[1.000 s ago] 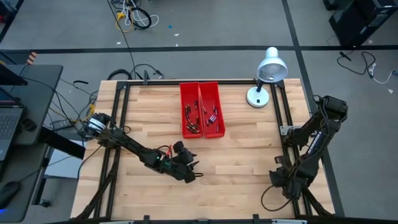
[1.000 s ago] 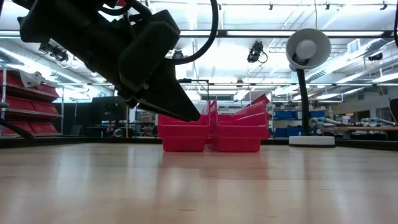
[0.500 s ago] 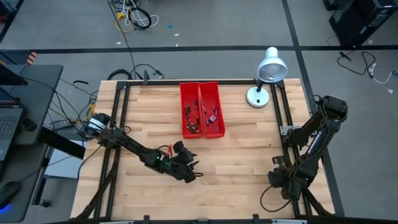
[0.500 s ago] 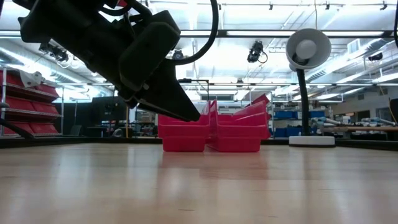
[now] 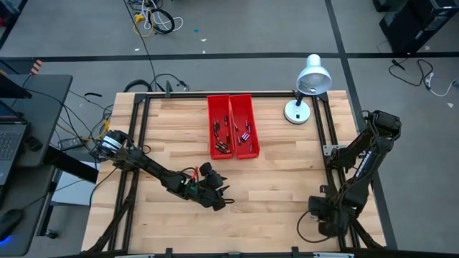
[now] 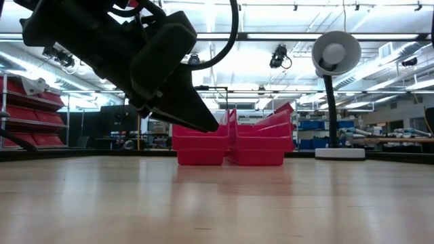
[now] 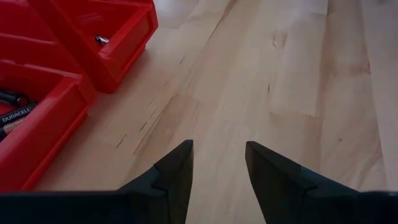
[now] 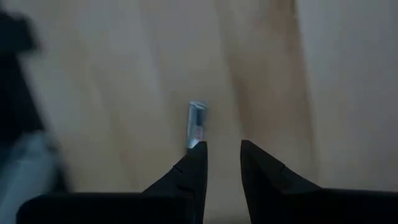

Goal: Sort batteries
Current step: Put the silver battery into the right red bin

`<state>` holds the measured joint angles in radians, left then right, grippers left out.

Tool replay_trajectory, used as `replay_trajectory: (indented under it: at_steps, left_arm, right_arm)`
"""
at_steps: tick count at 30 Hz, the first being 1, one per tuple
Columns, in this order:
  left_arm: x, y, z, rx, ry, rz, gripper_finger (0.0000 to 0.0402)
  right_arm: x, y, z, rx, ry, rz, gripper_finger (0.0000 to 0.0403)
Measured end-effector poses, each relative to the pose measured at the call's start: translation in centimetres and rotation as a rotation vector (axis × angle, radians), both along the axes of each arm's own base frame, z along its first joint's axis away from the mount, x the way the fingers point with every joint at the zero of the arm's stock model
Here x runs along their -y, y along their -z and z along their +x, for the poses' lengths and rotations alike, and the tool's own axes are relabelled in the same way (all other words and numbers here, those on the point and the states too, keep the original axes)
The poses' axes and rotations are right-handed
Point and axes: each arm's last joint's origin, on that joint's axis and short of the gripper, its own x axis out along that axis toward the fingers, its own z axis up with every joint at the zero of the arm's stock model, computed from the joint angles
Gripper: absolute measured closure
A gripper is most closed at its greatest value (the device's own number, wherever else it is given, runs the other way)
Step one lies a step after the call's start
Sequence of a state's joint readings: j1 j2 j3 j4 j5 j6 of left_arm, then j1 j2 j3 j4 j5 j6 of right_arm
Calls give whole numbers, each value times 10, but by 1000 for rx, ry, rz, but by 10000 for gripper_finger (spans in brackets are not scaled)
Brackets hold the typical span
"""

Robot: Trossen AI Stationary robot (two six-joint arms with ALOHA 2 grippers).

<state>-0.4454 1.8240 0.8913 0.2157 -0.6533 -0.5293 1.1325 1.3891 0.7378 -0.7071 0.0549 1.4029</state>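
Two red bins stand side by side at the table's far middle, left bin (image 5: 211, 125) and right bin (image 5: 255, 125). Several batteries (image 5: 222, 137) lie inside them, some showing in the left wrist view as batteries (image 7: 13, 116). My left gripper (image 5: 224, 197) hovers open over bare wood near the table's middle, nearer than the bins, and also shows as left gripper (image 7: 219, 152). My right gripper (image 8: 224, 152) is open by a narrow gap, low at the table's right near corner. A small silvery cylinder (image 8: 197, 123), seemingly a battery, lies on the wood just beyond one of its fingertips.
A white desk lamp (image 5: 305, 82) stands at the table's far right corner. A black frame rail (image 5: 136, 143) runs along the table's edges. Bare wood lies between the bins and the near edge. A laptop (image 5: 11, 140) sits on a side stand off the left.
My right arm has sunk a little toward the table's near edge. The left arm and the bins have kept still.
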Motion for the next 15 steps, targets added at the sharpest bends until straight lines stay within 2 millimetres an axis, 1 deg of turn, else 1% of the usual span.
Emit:
replay_trajectory:
  at_steps: [2,4,6,9,11,15]
  left_arm:
    - [0,0,0,1,-3,-4,239]
    - [0,0,0,2,-3,-5,239]
    - [0,0,0,2,-2,-5,239]
    - [0,0,0,-1,0,-1,239]
    - [0,0,0,-1,0,-1,239]
    - [1,0,0,1,0,-2,239]
  right_arm:
    - [-5,-5,4,61,56,34,320]
    - [-9,-5,7,118,84,49,321]
    - [-13,-1,8,121,63,47,323]
    - [-21,12,6,65,-10,-2,324]
    - [-31,17,7,48,-54,-25,324]
    - [-57,18,14,51,-109,-64,324]
